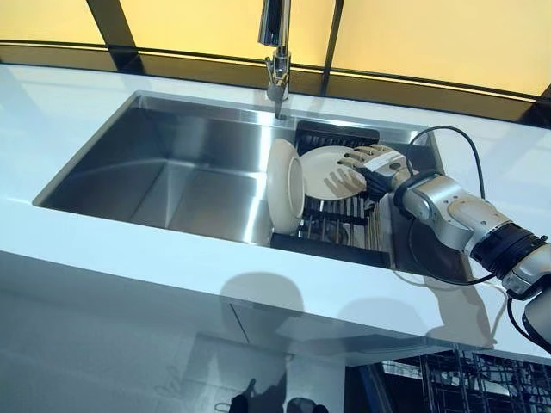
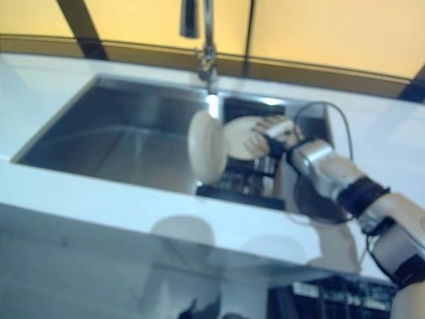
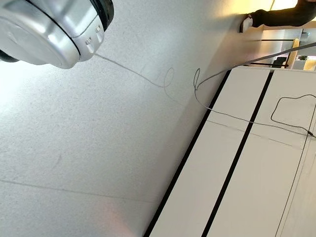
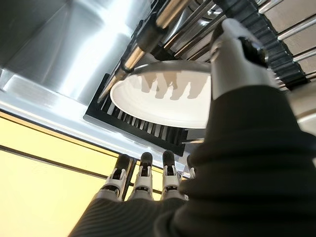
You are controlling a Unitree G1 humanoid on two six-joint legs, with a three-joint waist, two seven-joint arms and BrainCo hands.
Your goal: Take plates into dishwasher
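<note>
In the steel sink (image 1: 172,163), a dark rack (image 1: 336,225) holds two white plates. The right hand (image 1: 372,169) has straight, spread fingers (image 1: 351,160) over the leaning plate (image 1: 323,170), not touching it; the upright plate (image 1: 285,187) stands just beyond the fingertips, the faucet (image 1: 276,52) above, counter (image 1: 52,112) around.

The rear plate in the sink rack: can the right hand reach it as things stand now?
Probably yes. The right hand is already at the rear plate, fingers open, with nothing between them. The front plate stands clear.
</note>
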